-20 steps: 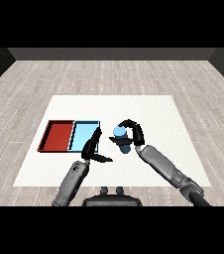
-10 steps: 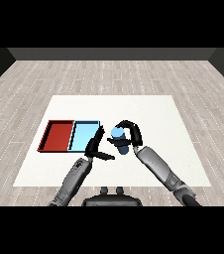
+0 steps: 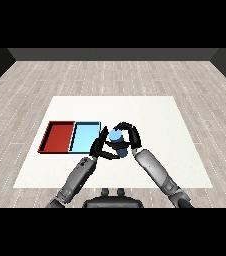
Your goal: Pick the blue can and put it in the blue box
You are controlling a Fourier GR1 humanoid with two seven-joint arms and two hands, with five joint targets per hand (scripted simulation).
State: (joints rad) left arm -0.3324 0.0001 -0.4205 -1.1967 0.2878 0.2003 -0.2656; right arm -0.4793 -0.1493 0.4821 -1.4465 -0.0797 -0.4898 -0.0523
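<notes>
- Right robot hand [image 3: 127, 136]: fingers curled round the blue can [image 3: 117, 141], forearm entering from 5 o'clock.
- Left robot hand [image 3: 99, 146]: fingers straight and apart, just beside the can at its 9 o'clock.
- Can: held upright above the white table [image 3: 150, 112], near the blue tray [image 3: 84, 138], at its 3 o'clock.
- Red tray [image 3: 59, 137]: touching the blue tray's 9 o'clock side.

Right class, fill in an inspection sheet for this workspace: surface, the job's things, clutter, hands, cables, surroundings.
Surface: white table, on a wood-plank floor.
Job's things: blue can off the trays, right of the blue tray; nothing in that tray.
Clutter: red tray, touching the blue tray's left side.
Hands: right hand curled round the can; left hand open beside it.
Cables: nothing seen.
Surroundings: dark wall behind.
</notes>
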